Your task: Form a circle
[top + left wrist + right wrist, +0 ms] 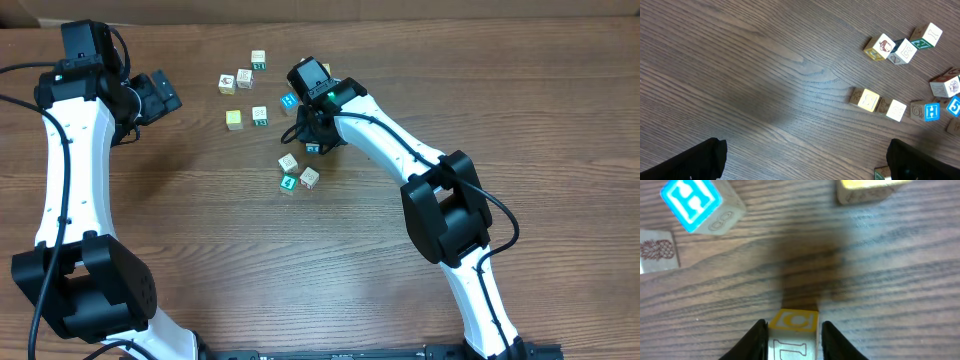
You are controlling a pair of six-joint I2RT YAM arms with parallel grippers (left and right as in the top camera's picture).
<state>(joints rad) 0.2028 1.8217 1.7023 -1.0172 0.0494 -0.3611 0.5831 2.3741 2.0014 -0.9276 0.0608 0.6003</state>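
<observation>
Overhead: the circle (pixel 296 173), a tight cluster showing 3 cubes, lies mid-table, just near of the right gripper (pixel 314 143). Loose cubes (pixel 244 78) scatter far and left of it.

Left wrist: the left gripper (pixel 805 157) is spread wide over the wooden table (pixel 740 75), with cubes to its right.

Right wrist: the 2 fingers (pixel 756 341) pinch a yellow-framed cube (pixel 793 330). A blue H cube (pixel 692 202) sits far left of it.

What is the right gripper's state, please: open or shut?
Shut on a cube: in its wrist view, the right gripper's fingers press both sides of the yellow-faced cube, with no gap visible.
</observation>
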